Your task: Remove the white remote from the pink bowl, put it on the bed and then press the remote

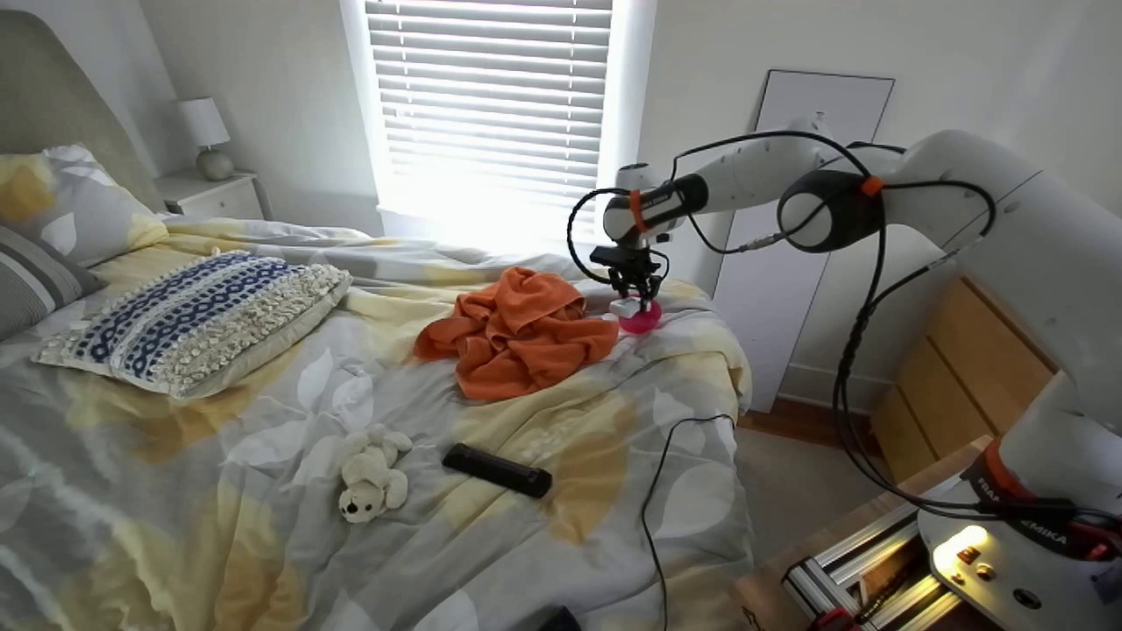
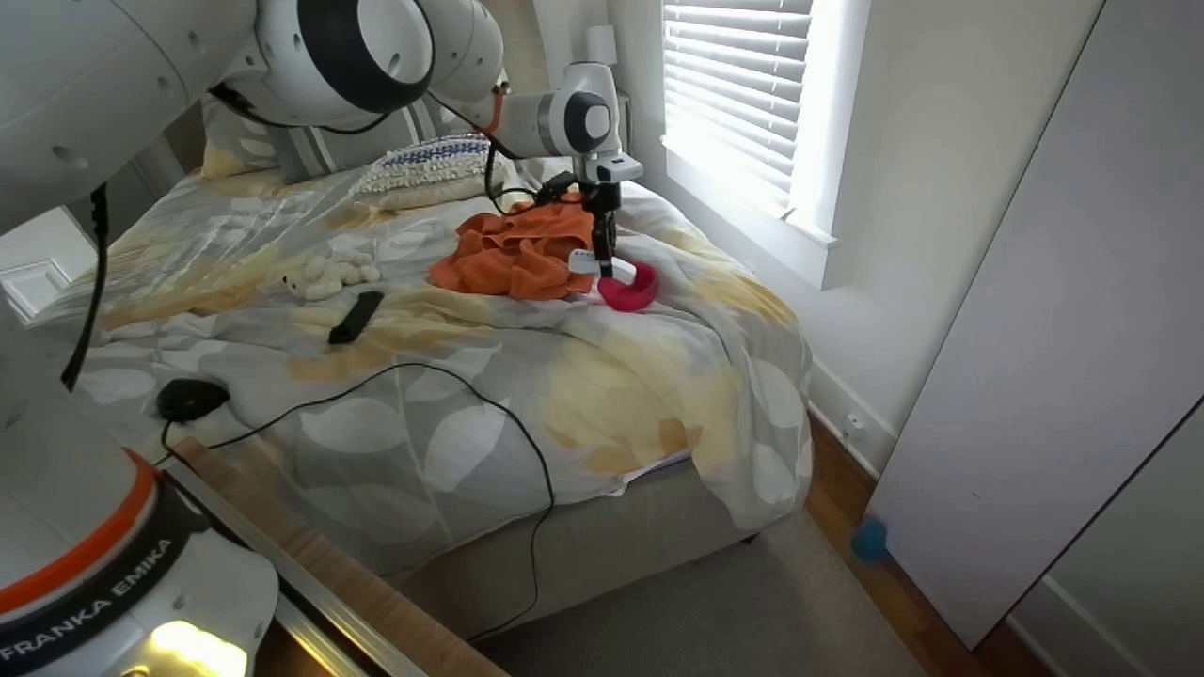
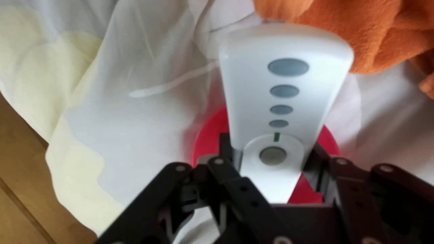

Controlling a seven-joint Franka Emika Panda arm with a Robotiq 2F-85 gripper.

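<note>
While the black two-fingered gripper (image 3: 272,152) pinches it by its long edges, the slim white plastic remote (image 3: 281,101) is held at the round hot-pink bowl (image 2: 628,296), one end over the hollow and the other reaching past the rim; I cannot tell whether the two touch. The jaws stand closed against both sides of the remote, and the wrist view shows its button face: four grey ovals that shrink in size toward a round grey button set in a pale disc. Just beside the bowl lies a crumpled orange cloth (image 1: 526,333), and in an exterior view the remote's free end (image 2: 581,261) shows against its edge. Bowl and cloth rest on a broad bed (image 2: 649,531) spread with a grey, white and yellow leaf-patterned cover (image 1: 421,561). Well apart from them, a small white plush animal (image 1: 372,473) lies near a black oblong object (image 1: 497,471). Farther off, toward the beige upholstered headboard (image 1: 53,79), rests a fringed blue-and-white cushion (image 1: 197,324). A thin black cable (image 2: 414,365) crosses the foot of the bed and drops over its edge. Beyond the bed, white slatted blinds (image 1: 491,114) cover a bright window (image 1: 633,88), and a white-shaded lamp (image 1: 203,123) stands on a white nightstand (image 1: 219,202) in the corner.
</note>
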